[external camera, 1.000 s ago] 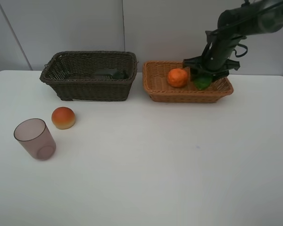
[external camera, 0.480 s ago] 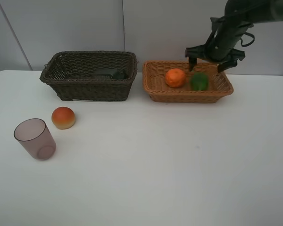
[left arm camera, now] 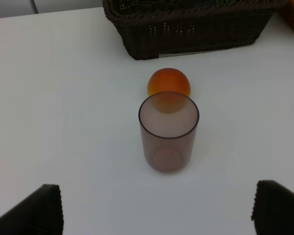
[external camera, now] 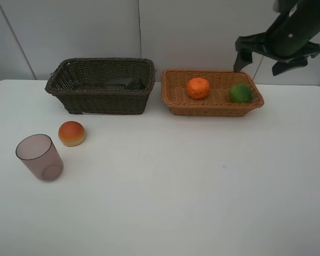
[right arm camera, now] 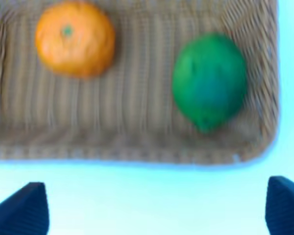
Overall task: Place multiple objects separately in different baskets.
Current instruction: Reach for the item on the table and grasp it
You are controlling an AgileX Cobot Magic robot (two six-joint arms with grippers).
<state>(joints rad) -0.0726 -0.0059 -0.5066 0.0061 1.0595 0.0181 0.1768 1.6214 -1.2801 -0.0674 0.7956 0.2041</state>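
Right gripper [external camera: 257, 68]: jaws spread wide, holding nothing, raised above the far right end of the tan basket [external camera: 173, 102].
Left gripper [left arm camera: 157, 210]: jaws wide apart, empty, facing the cup [left arm camera: 168, 133].
Tan basket: holds the orange [external camera: 198, 88] and the lime [external camera: 240, 93], apart from each other.
Dark basket [external camera: 101, 98]: something dark inside, too dim to name.
Table [external camera: 202, 186]: cup upright, red fruit [external camera: 71, 133] just beside it, before the dark basket.
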